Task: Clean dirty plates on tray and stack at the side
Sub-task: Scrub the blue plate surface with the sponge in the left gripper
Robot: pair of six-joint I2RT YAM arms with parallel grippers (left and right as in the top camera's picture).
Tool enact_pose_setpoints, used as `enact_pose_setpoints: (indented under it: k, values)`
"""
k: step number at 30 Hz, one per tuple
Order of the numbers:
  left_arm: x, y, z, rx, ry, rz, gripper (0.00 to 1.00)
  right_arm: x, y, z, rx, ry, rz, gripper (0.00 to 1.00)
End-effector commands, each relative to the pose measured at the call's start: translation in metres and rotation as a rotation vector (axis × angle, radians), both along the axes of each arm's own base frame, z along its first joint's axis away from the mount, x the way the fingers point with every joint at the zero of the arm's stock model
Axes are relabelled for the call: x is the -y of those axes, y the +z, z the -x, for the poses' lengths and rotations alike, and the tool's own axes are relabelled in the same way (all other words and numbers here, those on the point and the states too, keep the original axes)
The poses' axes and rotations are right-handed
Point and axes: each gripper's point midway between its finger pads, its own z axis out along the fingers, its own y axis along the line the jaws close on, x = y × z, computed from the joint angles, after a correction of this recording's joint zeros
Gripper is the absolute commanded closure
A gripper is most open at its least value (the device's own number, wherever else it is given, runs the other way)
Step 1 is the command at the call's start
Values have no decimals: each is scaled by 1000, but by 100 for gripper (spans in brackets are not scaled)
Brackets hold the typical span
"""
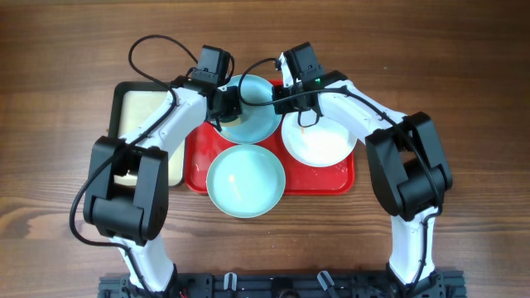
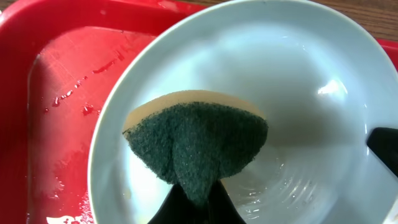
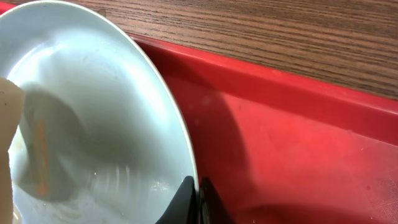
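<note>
Plate [image 1: 252, 120], pale blue, lying on tray [image 1: 341, 175], back edge: left fingers [image 2: 199, 210] pinching sponge [image 2: 199, 140] inside it, right fingers [image 3: 196, 202] clamping its rim. Risk: wet rim slipping loose during scrubbing, plate skidding into neighbouring white plate [image 1: 319, 142].

No legible text, label, brand, number or sign in any view. Small white marks on tray [image 2: 65, 219], bottom-left edge of left wrist view: cut off by frame, too small to read; cannot tell whether print or wet glare.
</note>
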Motion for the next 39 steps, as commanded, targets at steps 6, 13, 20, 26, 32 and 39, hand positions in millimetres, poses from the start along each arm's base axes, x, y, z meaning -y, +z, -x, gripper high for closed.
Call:
enact_pose_setpoints:
  k: [6,13,20,26,32,39]
  values:
    - [-16,-14,-1,-25,112,-73,96,-4,-10,5,-22,15,0,96]
    - [-9,-31,3,-61,105,-74,96,-4,-10,5,-22,15,0,96]
    - [25,-41,9,-88,32,18,96,-4,-10,5,-23,12,-2,96]
    - [54,-33,10,-99,-31,178,96,-4,-10,5,-24,12,-2,96]
    - [63,-17,1,-73,-51,263,96,-4,-10,5,-24,12,-2,96]
    - [28,57,-18,72,22,232,96,-4,-10,5,-23,11,-2,96]
